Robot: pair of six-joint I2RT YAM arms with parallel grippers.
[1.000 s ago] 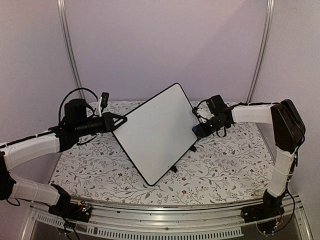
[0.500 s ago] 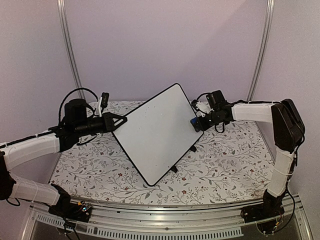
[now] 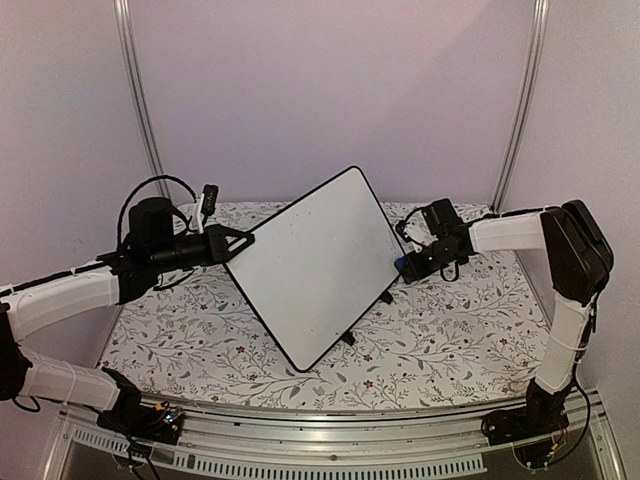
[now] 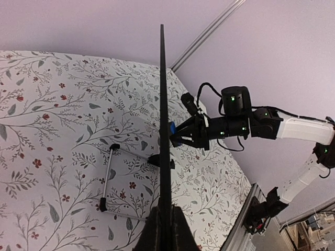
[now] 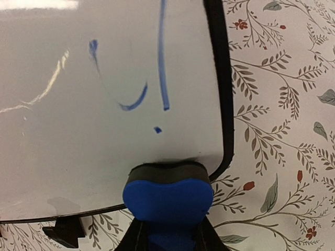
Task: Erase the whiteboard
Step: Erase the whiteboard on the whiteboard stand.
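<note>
The whiteboard (image 3: 310, 265) rests on its stand, tilted like a diamond, with my left gripper (image 3: 232, 245) shut on its left corner. In the left wrist view the whiteboard (image 4: 164, 130) shows edge-on, rising from between the closed jaws of my left gripper (image 4: 166, 226). My right gripper (image 3: 403, 265) is shut on a blue eraser (image 5: 167, 193), whose dark felt presses against the whiteboard (image 5: 104, 78) near its rounded corner. Blue pen strokes (image 5: 163, 57) and a small dot remain above the eraser.
The table wears a floral cloth (image 3: 450, 330). The board's thin metal stand (image 4: 107, 178) and black feet (image 3: 347, 340) rest on the cloth. An aluminium rail (image 3: 330, 445) runs along the near edge, and purple walls close in the back and sides.
My right gripper slid the eraser up along the board's right edge, then back down and slightly right. The left arm and the board stayed put.
</note>
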